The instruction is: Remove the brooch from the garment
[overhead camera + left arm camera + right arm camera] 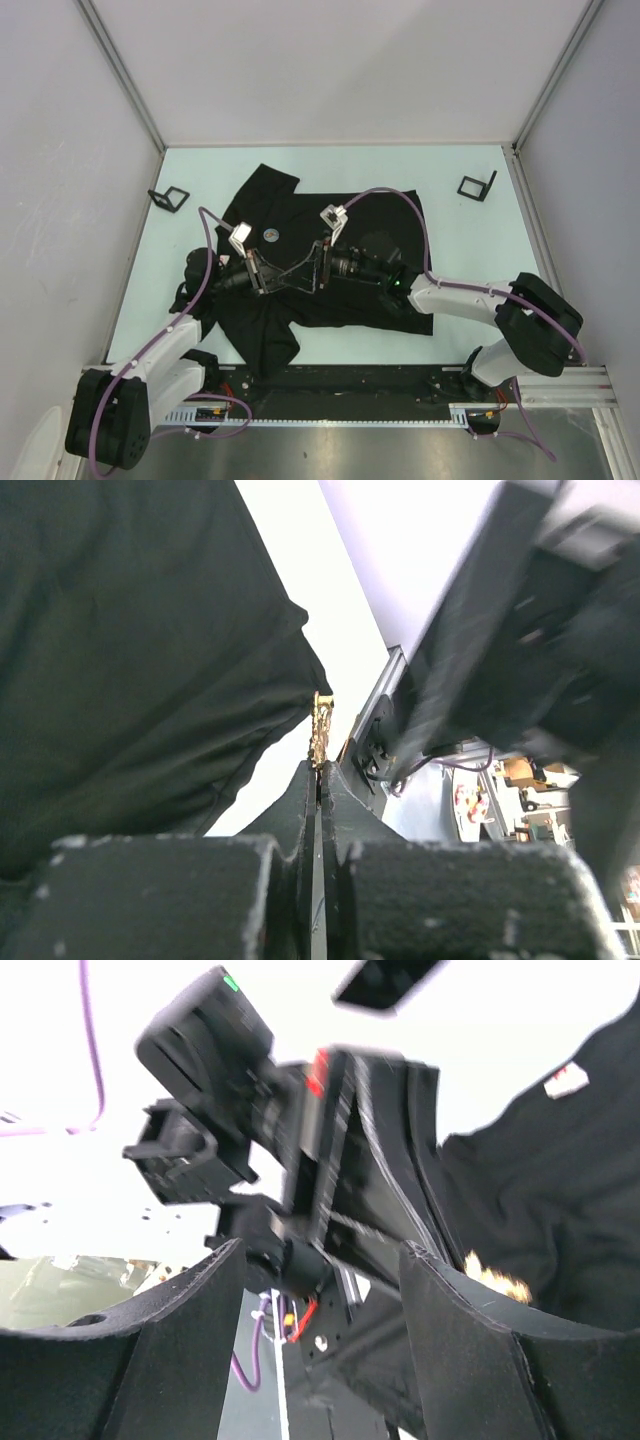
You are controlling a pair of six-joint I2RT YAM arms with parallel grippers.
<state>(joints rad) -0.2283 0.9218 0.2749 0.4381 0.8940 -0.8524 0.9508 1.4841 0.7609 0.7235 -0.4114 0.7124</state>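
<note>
Left gripper point(320, 772): clenched on brooch point(321, 730) | right gripper point(322, 1252): released, blurred | garment point(120, 630): cropped

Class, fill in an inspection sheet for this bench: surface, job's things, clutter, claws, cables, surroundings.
Surface: pale table, shirt lying on it.
Job's things: black shirt; gold brooch clear of its fabric.
Clutter: two black stands at the far corners; pale disc on the shirt, unclear.
Claws: left claw shut on the brooch; right claw open.
Cables: purple cables, one behind each claw.
Surroundings: white walls on three sides.
</note>
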